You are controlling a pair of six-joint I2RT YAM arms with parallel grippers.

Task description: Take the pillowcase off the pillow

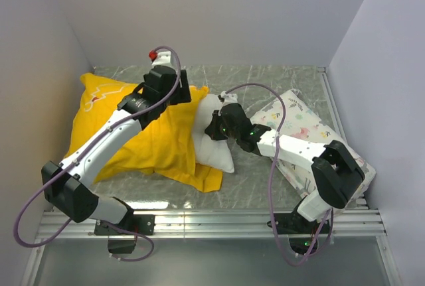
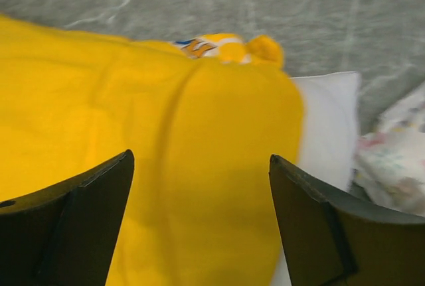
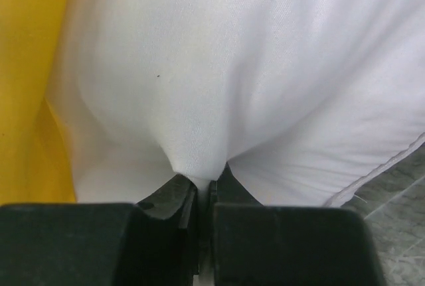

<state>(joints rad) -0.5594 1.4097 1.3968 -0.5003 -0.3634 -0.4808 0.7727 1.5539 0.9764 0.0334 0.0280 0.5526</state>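
Observation:
The yellow pillowcase (image 1: pixel 149 141) lies on the left half of the table and covers most of the plain white pillow (image 1: pixel 214 150), whose right end sticks out of the case opening. My left gripper (image 1: pixel 174 91) is open above the far edge of the pillowcase (image 2: pixel 153 153); the white pillow end (image 2: pixel 329 123) shows to its right. My right gripper (image 1: pixel 214 127) is shut on a pinch of the pillow's white fabric (image 3: pixel 219 100), with the yellow case (image 3: pixel 26 80) at the left edge of that view.
A second white pillow printed with small animals and leaves (image 1: pixel 305 133) lies at the right, under my right arm. Grey walls close in at the back and both sides. A metal rail (image 1: pixel 219 219) runs along the near table edge.

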